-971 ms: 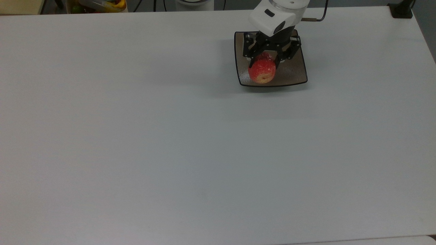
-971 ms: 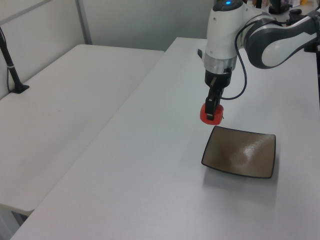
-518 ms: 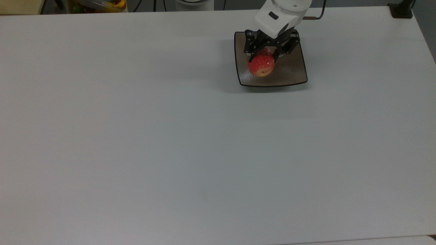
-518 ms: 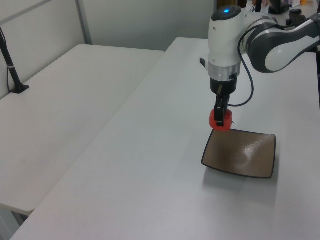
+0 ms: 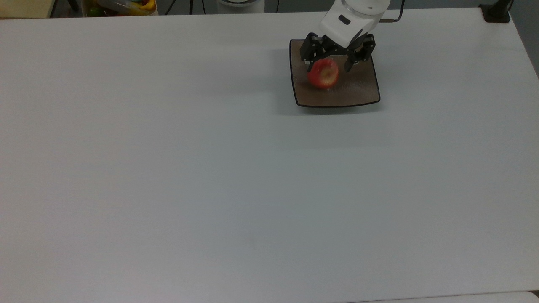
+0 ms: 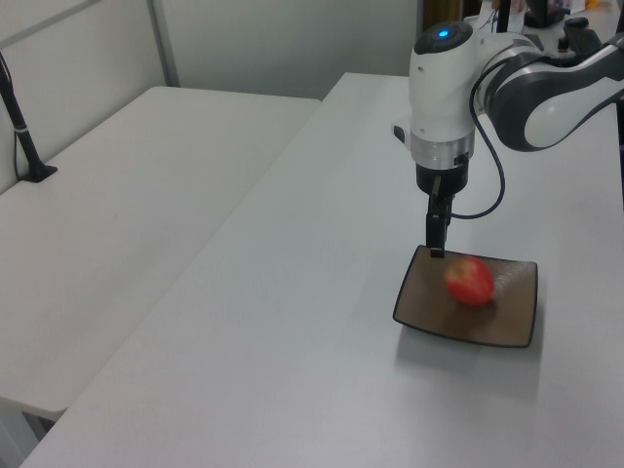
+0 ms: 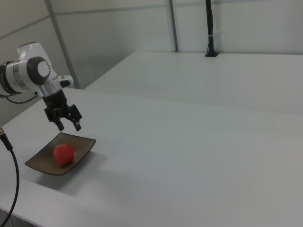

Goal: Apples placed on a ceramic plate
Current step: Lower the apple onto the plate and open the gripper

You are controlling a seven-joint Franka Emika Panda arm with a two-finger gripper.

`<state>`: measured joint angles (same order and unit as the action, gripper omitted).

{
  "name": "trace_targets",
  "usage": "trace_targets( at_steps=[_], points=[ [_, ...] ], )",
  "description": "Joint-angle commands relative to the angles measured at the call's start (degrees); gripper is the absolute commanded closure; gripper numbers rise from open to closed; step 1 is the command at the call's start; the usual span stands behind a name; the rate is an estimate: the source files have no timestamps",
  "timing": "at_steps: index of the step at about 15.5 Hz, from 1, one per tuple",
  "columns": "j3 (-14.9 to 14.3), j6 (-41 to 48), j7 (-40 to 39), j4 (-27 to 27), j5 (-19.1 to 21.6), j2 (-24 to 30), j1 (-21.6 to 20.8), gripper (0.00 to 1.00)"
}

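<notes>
On the wide white worktop (image 5: pixel 210 168) sits the square ceramic plate (image 5: pixel 358 90) near the top view's upper edge, my gripper (image 5: pixel 334 65) hangs above it with fingers spread and holding nothing, and the red apple (image 5: pixel 323 73) lies blurred inside the plate.

**Around the worktop**

A wide white worktop (image 5: pixel 210 168) fills the scene. Past its far edge, at the top view's left, sits a bin (image 5: pixel 122 6) of coloured items. A black post (image 7: pixel 209 28) stands on a second white table (image 6: pixel 127 195) beside it, with pale wall panels behind.
</notes>
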<state>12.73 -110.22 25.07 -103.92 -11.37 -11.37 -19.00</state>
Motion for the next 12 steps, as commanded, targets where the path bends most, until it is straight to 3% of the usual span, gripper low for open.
trace_targets(
  at_steps=[1,9,12],
  points=[
    [-0.2,0.3,-1.4,-0.6,0.7,1.0,-0.1,0.00],
    [-0.2,1.0,-1.2,-0.5,0.9,1.8,0.6,0.00],
    [-0.6,1.4,-1.2,-0.4,3.2,4.2,1.9,0.00]
  ],
)
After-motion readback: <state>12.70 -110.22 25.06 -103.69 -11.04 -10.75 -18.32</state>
